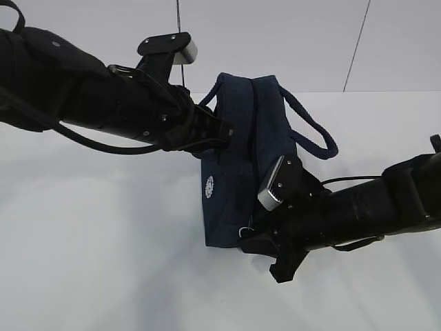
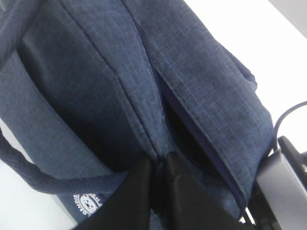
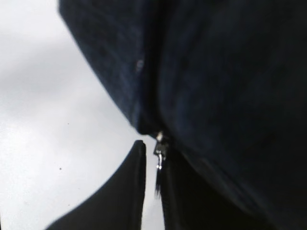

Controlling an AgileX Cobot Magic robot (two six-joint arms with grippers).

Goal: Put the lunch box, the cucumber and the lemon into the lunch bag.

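Observation:
The dark navy lunch bag (image 1: 238,165) stands upright on the white table, handles at either side, its white round logo (image 1: 210,185) facing left. My left gripper (image 1: 226,131) is shut on a fold of the bag's fabric (image 2: 157,160) at one end of the zipper, where a dark slit (image 2: 184,132) gapes. At the bag's near end my right gripper (image 1: 256,238) has the silver zipper pull (image 3: 159,154) hanging between its fingers (image 3: 153,148). A thin strip of table still shows beside the pull. The lunch box, the cucumber and the lemon are out of view.
White tabletop (image 1: 103,262) spreads around the bag, with a pale wall behind. One loop handle (image 1: 313,134) sticks out to the right above my right arm. Both arms crowd the bag from either side.

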